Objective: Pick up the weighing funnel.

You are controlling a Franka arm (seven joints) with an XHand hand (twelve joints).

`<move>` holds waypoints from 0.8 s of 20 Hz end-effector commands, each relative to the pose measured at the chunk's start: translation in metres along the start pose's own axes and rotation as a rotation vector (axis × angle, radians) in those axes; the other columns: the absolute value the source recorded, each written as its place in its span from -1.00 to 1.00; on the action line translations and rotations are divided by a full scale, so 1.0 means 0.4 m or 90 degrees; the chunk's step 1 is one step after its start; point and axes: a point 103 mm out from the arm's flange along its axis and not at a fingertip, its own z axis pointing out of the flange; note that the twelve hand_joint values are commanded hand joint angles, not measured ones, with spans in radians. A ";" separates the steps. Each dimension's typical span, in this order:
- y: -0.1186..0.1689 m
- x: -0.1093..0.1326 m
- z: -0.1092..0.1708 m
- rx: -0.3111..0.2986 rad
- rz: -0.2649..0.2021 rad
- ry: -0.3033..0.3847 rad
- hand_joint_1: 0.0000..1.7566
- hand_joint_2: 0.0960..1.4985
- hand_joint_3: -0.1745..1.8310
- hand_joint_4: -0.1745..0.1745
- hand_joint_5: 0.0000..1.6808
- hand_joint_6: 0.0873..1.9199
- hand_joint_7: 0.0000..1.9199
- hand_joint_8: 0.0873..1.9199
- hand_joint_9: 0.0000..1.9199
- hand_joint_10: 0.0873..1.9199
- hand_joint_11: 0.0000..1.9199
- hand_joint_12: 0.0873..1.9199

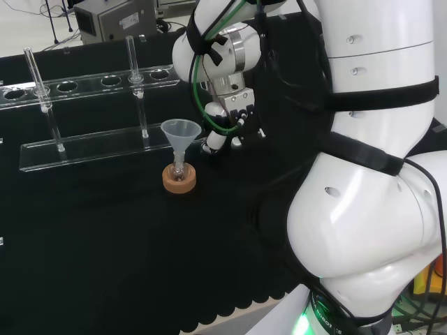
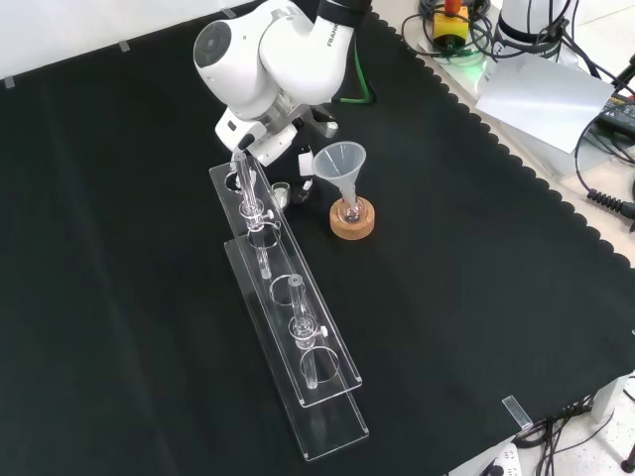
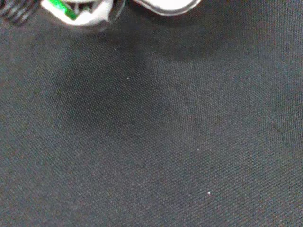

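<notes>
Head view: my hand [image 1: 218, 138] sits low over the bench [image 1: 105, 244], just right of the funnel [image 1: 181, 132] on its cork ring [image 1: 179, 181]; whether it is closed, and where the weighing funnel lies, I cannot tell.

Hand [image 3: 165, 4] blurred and cut off by the wrist view's edge — front view, mostly hidden behind arm's white link [image 2: 263, 59]. Clear rack [image 1: 91, 148] clipped at head view's left edge.

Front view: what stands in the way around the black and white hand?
The long clear plastic tube rack stands close left of the hand, the big clear cone-shaped funnel on its cork ring close right.
</notes>
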 end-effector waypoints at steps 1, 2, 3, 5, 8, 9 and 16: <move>0.002 -0.004 -0.002 -0.003 0.015 -0.016 0.14 -0.04 -0.34 0.68 0.24 -0.16 -0.29 -0.38 0.00 -0.65 -0.18 0.12; 0.001 -0.008 -0.004 -0.004 0.019 -0.019 0.18 -0.01 -0.35 0.84 0.29 -0.17 -0.26 -0.38 0.02 -0.66 -0.16 0.10; 0.001 -0.011 -0.007 -0.004 0.022 -0.019 0.21 -0.04 -0.31 0.93 0.34 -0.18 -0.23 -0.40 0.05 -0.68 -0.13 0.07; -0.002 -0.018 -0.019 -0.010 0.024 -0.018 0.24 -0.12 -0.19 0.99 0.37 -0.15 -0.18 -0.43 0.10 -0.72 -0.07 0.03; -0.013 -0.035 -0.051 -0.021 0.023 -0.014 0.25 -0.17 -0.12 1.00 0.38 -0.13 -0.15 -0.44 0.14 -0.75 -0.03 0.00; -0.017 -0.041 -0.064 -0.025 0.024 -0.012 0.25 -0.18 -0.11 1.00 0.39 -0.12 -0.15 -0.44 0.15 -0.76 -0.02 0.00; -0.058 -0.093 -0.155 -0.040 0.034 -0.015 0.25 -0.19 -0.09 1.00 0.39 -0.12 -0.15 -0.45 0.15 -0.77 -0.01 -0.01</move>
